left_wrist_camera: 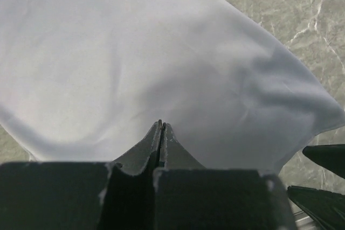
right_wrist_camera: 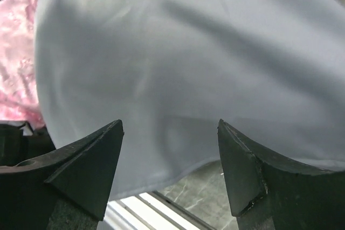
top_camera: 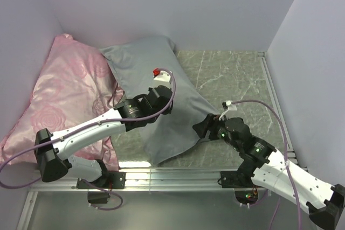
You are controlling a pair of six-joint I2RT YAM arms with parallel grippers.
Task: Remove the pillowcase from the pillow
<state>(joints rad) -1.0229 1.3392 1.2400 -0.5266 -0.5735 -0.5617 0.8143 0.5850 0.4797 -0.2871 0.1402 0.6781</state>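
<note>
The grey-blue pillowcase (top_camera: pixel 156 74) lies across the middle of the table, plump at its far end and flat towards the near edge. The white pillow is hidden; the bulge at the far end suggests it is inside. My left gripper (top_camera: pixel 161 100) is over the middle of the pillowcase, jaws shut, its tips (left_wrist_camera: pixel 160 124) above the fabric (left_wrist_camera: pixel 161 52). My right gripper (top_camera: pixel 200 129) is open at the pillowcase's near right edge. Its fingers (right_wrist_camera: pixel 170 127) straddle the raised fabric hem (right_wrist_camera: pixel 178 79) without touching it.
A pink rose-patterned satin pillow (top_camera: pixel 70 90) fills the left side, partly under the pillowcase, and shows in the right wrist view (right_wrist_camera: pixel 16 63). Green marble table (top_camera: pixel 232 74) lies to the right. A metal rail (top_camera: pixel 178 179) runs along the near edge. Walls enclose the back and sides.
</note>
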